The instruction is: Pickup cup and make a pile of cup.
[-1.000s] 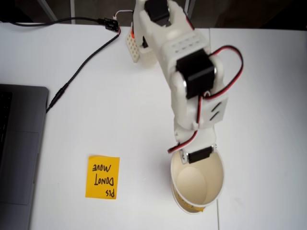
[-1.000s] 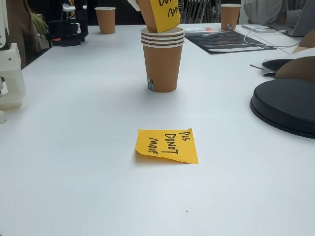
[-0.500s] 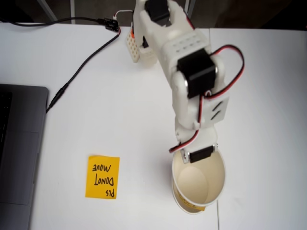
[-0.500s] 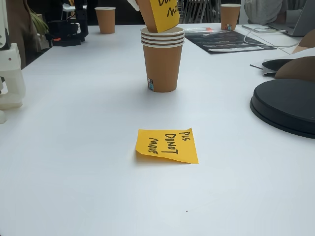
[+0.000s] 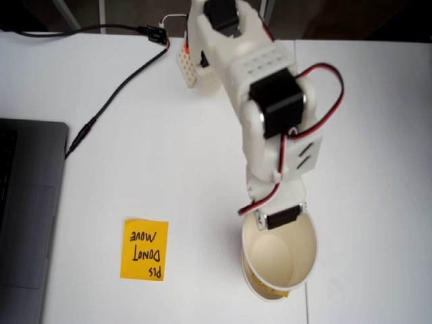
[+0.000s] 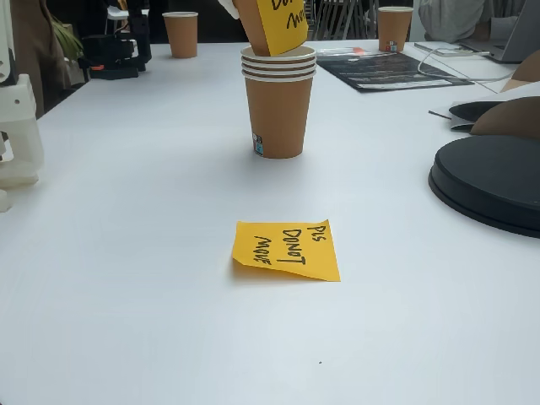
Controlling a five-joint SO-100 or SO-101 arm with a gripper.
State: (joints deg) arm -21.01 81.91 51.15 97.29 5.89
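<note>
Nearest lies the note point(image 6: 287, 250) on the bench point(image 6: 126, 278); beyond it stands the pile point(image 6: 278, 101), brown outside, with the cup point(image 6: 268, 24) tilted into its mouth. From above, the hand point(image 5: 280, 219) grips that cup's rim, its cream inside empty. Let go at this tilt, the cup could jam crooked or tip the pile.
</note>
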